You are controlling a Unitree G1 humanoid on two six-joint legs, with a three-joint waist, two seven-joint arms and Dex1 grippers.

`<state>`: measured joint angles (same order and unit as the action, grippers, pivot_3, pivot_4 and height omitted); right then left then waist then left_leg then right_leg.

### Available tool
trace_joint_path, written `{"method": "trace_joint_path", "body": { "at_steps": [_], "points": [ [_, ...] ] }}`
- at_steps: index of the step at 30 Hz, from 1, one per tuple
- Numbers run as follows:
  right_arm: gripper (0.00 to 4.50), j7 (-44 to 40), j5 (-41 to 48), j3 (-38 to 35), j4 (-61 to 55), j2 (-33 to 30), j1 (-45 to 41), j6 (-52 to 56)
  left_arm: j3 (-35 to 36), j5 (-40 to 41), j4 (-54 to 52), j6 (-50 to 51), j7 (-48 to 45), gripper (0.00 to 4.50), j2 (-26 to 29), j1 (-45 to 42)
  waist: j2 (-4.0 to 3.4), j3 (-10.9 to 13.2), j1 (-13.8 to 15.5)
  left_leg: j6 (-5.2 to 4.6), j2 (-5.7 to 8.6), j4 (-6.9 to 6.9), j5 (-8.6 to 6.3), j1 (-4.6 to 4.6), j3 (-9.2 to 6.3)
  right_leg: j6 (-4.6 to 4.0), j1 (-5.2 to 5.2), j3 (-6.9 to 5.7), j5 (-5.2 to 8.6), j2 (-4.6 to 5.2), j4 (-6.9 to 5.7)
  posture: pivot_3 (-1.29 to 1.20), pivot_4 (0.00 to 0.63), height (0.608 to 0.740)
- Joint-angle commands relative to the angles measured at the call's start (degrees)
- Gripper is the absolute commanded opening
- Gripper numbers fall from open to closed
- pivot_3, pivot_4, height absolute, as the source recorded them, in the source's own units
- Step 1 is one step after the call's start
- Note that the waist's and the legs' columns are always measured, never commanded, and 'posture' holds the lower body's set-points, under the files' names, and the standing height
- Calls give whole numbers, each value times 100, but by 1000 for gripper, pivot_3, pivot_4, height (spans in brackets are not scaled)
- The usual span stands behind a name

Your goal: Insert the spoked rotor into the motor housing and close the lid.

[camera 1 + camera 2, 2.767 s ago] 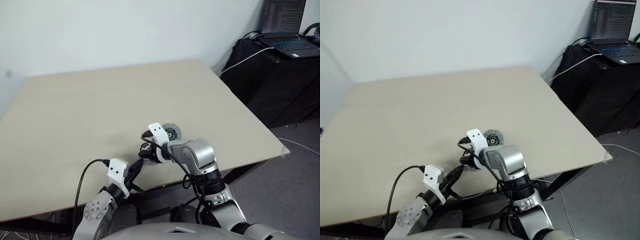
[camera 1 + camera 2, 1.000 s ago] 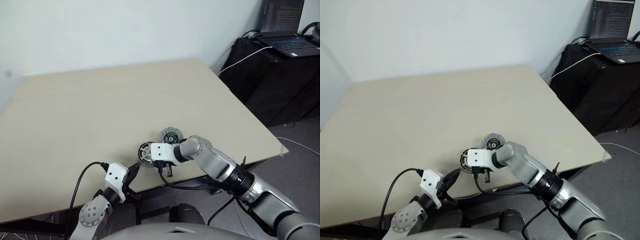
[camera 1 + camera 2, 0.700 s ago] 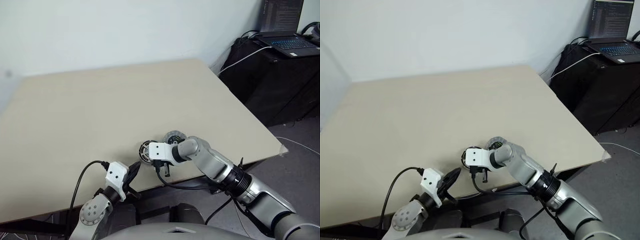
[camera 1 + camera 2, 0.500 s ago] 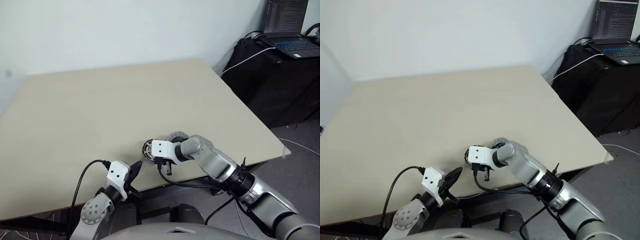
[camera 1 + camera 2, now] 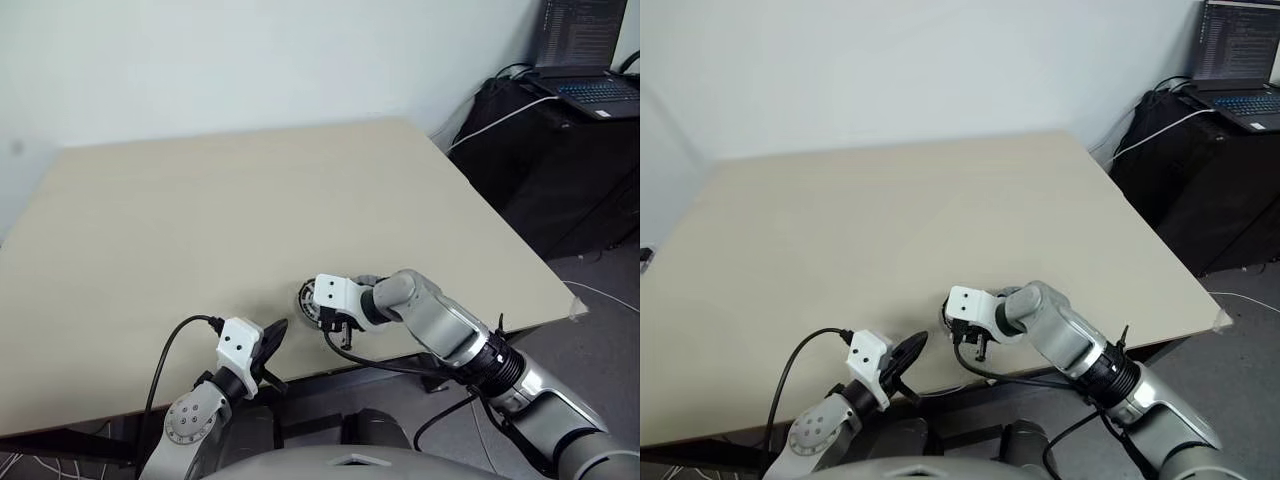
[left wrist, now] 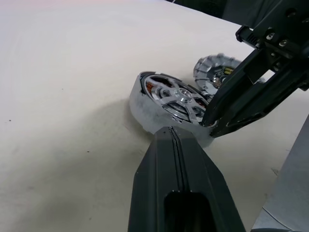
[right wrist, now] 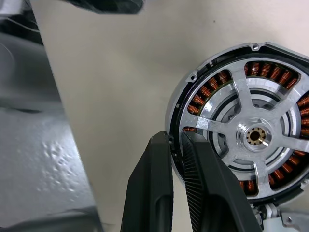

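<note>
Big beige counter (image 5: 230,200) takes up most of the head views, surface plain and matte, sitting in front of a pale blank wall (image 5: 250,60). Off past the counter's right corner there's a black stand (image 5: 560,150) draped in dark cloth, with an open laptop (image 5: 590,70) on top, screen lit with lines of text. A white cable (image 5: 490,125) runs down off the stand toward the counter's far corner. Grey floor (image 5: 600,260) below, with another thin white cable (image 5: 1250,298) on it.

Beige table (image 5: 250,200) – white wall (image 5: 250,60) behind; laptop (image 5: 590,85) far right.
</note>
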<state>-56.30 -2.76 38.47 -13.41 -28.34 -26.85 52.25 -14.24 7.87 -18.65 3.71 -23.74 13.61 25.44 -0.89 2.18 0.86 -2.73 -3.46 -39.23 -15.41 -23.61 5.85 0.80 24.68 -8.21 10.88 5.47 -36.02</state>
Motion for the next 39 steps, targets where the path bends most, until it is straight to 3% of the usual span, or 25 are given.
{"method": "trace_joint_path", "body": {
  "at_steps": [1,11,17,24,28,31,39],
  "points": [
    [74,21,198,-28,-141,149,-68,152,-20,49,-299,-5,6,0,-11,-36,0,0,-7,0,-1,0,0,0,0,0,0,0,0,-1,0,0,0,740],
    [74,431,-6,207,495,454,-110,-404,41,44,98,-320,-56,0,-28,-37,6,-9,-63,1,-9,-1,0,7,2,1,-3,1,0,-8,-2,0,0,740],
    [1975,519,84,17,337,569,-92,-784,32,43,159,-429,-72,0,-11,8,2,-8,-135,4,-11,-1,1,11,1,1,-2,0,-1,-9,-10,0,0,740],
    [1975,921,87,-446,54,804,-302,-940,52,83,210,-424,-167,0,28,-72,3,-7,-140,4,-6,0,1,7,2,1,0,1,-1,-5,-8,0,0,740],
    [1096,1247,19,-734,-125,789,-261,-883,81,92,288,-457,-249,0,44,-104,3,-8,-131,4,-6,0,1,6,2,0,0,1,0,-4,-7,0,0,740],
    [46,1480,-70,-928,-244,664,-171,-950,86,80,294,-466,-283,0,46,-96,3,-8,-132,4,-4,0,1,5,3,1,1,1,-1,-3,-5,0,0,740],
    [46,2730,-1007,-1749,-483,-192,605,-2091,71,65,-28,-250,-245,0,63,-35,5,-5,-127,4,-3,1,1,4,4,1,1,1,-1,-1,-2,0,0,740]
  ]
}}
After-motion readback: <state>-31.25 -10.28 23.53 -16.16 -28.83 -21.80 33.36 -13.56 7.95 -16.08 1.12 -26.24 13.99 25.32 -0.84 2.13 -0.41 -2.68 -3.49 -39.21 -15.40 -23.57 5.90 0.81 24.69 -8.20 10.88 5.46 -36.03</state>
